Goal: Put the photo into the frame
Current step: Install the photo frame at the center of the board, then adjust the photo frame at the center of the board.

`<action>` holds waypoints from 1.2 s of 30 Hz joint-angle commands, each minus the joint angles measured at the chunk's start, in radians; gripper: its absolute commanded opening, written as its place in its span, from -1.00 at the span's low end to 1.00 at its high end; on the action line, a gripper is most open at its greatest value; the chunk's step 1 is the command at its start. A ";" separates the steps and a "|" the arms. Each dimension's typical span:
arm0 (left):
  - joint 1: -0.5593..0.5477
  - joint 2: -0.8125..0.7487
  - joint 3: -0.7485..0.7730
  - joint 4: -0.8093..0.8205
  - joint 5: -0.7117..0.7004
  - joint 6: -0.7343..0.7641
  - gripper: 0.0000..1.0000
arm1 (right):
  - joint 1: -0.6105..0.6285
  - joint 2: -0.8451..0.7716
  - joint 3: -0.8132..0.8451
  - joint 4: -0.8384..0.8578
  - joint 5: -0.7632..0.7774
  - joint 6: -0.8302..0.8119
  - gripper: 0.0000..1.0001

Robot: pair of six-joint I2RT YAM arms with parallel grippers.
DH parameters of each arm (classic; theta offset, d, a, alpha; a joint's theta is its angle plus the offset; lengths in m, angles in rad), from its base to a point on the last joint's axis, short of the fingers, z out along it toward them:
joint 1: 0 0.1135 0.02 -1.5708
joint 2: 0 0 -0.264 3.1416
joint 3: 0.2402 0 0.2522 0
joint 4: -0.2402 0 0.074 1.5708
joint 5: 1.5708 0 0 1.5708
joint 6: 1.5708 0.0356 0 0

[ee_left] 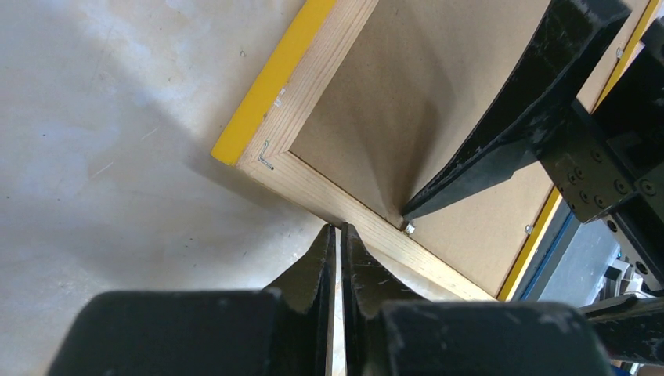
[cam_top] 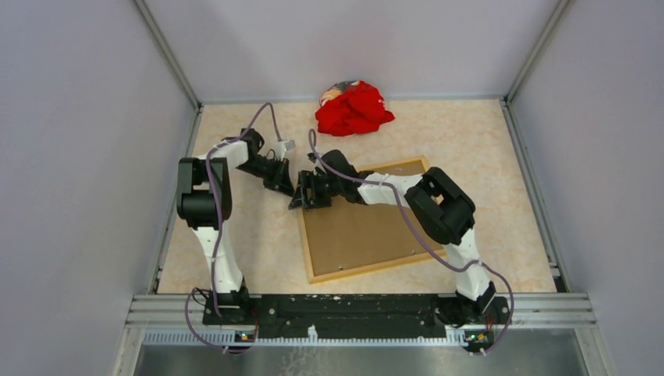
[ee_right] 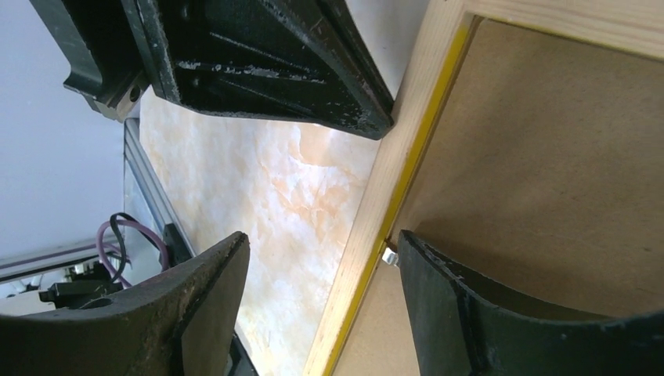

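The frame (cam_top: 368, 269) lies back-up in the middle of the table (cam_top: 501, 157), a brown backing panel (cam_top: 360, 235) filling it. The right arm stretches low across the panel, and the right gripper (ee_right: 321, 239) is spread astride the left rail near the far corner. The left arm is folded with its elbow high and its wrist angled down, the left gripper (ee_left: 337, 229) pressed together with its tips at that rail's outer edge.
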 commanded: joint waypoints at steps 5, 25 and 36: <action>-0.003 -0.016 0.084 -0.004 -0.118 0.058 -0.76 | -0.083 -0.217 0.005 -0.070 0.086 -0.047 0.64; -0.079 0.236 0.464 -0.027 -0.074 0.035 -0.04 | -0.121 -1.329 -0.846 -0.853 0.152 0.181 0.86; -0.097 0.124 0.215 0.022 -0.087 0.070 -0.28 | -0.125 -1.250 -0.971 -0.614 0.298 0.251 0.82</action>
